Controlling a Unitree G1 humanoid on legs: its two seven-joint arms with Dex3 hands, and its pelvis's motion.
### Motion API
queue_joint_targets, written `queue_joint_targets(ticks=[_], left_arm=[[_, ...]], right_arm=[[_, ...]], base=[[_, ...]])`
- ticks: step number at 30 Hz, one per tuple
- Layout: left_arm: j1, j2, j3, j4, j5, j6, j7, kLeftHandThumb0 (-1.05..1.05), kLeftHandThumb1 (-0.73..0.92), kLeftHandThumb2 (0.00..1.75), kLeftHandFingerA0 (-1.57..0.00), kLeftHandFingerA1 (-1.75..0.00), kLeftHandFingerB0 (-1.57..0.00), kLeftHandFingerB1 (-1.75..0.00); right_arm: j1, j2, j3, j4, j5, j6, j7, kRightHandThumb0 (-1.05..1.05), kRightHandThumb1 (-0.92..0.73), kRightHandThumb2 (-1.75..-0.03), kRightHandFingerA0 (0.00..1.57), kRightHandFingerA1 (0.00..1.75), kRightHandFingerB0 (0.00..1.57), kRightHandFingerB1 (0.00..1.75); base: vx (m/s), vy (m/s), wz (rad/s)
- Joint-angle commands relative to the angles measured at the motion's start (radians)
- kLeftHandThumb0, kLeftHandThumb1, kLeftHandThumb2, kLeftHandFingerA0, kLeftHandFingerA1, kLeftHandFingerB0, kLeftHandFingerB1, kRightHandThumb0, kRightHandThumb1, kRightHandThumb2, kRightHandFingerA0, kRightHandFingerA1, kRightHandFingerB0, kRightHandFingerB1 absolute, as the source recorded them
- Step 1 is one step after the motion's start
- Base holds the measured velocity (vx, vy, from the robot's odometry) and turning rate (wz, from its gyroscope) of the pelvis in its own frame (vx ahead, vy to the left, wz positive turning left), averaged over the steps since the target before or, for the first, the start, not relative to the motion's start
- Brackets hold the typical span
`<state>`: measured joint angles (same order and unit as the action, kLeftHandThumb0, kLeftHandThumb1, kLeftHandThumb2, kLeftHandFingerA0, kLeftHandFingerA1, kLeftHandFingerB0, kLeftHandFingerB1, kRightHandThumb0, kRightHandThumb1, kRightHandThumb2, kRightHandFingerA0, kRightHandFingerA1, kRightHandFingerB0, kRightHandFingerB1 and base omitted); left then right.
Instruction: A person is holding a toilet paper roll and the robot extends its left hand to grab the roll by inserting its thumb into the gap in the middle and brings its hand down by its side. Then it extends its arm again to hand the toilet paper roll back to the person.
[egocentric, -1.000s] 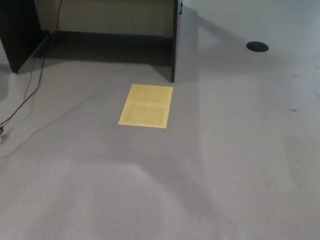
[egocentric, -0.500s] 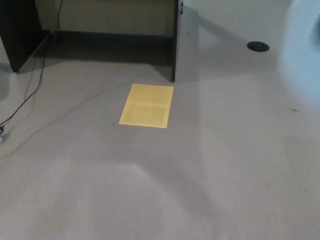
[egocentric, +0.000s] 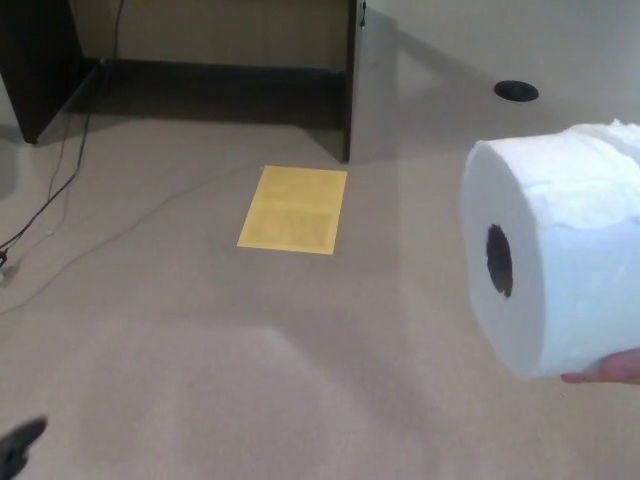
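Head view: a large white toilet paper roll (egocentric: 555, 255) fills the right side, held up above the floor with its dark central hole turned towards the left. A person's fingers (egocentric: 608, 370) show just under its lower right edge. At the near left corner a black tip of the robot's left hand (egocentric: 18, 445) enters; whether its fingers are spread or pressed together cannot be told. On the beige carpet (egocentric: 200, 350) farther off lies a yellow rectangular sheet (egocentric: 293, 210).

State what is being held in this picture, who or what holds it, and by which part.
A person's hand holds the toilet paper roll from underneath, at its lower right edge. The robot's left hand holds nothing.
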<state>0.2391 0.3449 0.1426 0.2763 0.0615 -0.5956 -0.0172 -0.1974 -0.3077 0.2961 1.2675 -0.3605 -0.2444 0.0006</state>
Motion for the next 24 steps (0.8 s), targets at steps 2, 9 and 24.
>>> queue_joint_targets(ticks=[2, 9, 24], left_arm=[[-0.132, 0.074, -0.047, -0.683, -0.103, 0.283, -0.11, -0.22, 0.24, 0.82, -0.08, -0.52, -0.07, -0.5], [-0.327, 0.034, -0.14, -0.787, -0.012, 0.43, -0.141, -0.22, 0.2, 0.79, -0.08, -0.51, -0.06, -0.5], [-0.758, -0.143, -0.342, -0.687, 0.131, 0.626, -0.139, -0.55, 0.39, 0.65, -0.22, -0.4, -0.12, -0.34]], right_arm=[[-0.025, -0.019, -0.004, 0.011, -0.012, 0.002, -0.002, -0.38, -0.68, -0.6, 0.74, 0.61, 0.54, 0.43], [-0.015, -0.019, -0.009, 0.01, -0.006, -0.019, -0.007, -0.39, -0.68, -0.61, 0.73, 0.63, 0.54, 0.43], [-0.051, -0.013, -0.013, 0.008, 0.0, 0.003, 0.012, -0.37, -0.68, -0.6, 0.73, 0.59, 0.52, 0.42]], base=[[0.0, 0.0, 0.0], [0.0, 0.0, 0.0], [0.0, 0.0, 0.0]])
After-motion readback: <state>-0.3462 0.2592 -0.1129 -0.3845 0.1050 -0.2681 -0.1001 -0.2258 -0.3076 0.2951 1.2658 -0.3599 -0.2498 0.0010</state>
